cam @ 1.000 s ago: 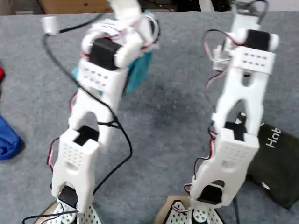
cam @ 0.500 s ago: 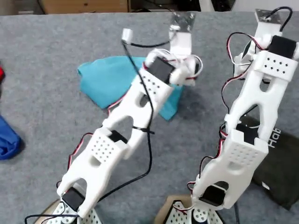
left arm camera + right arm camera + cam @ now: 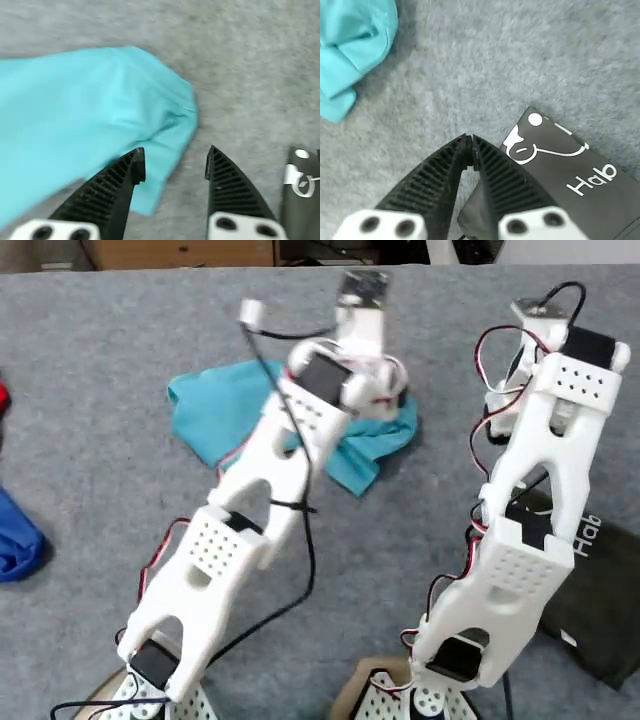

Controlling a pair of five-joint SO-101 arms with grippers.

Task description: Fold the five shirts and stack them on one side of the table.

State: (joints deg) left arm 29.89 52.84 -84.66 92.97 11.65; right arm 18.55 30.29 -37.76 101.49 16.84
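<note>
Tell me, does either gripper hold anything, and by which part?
Nothing is held. The left gripper is open above the edge of the teal shirt; the right gripper is shut, empty.

The left arm (image 3: 235, 550) stretches forward over the teal shirt (image 3: 75, 110). The left claw (image 3: 175, 162) hangs above the shirt's edge with its jaws spread. The right arm (image 3: 530, 510) stands steeply beside the shirt. The right claw (image 3: 469, 145) is closed, empty and well apart from the shirt.

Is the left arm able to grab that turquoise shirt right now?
Probably yes: the left arm holds its jaws open just above the turquoise shirt, at its edge, with nothing in between.
</note>
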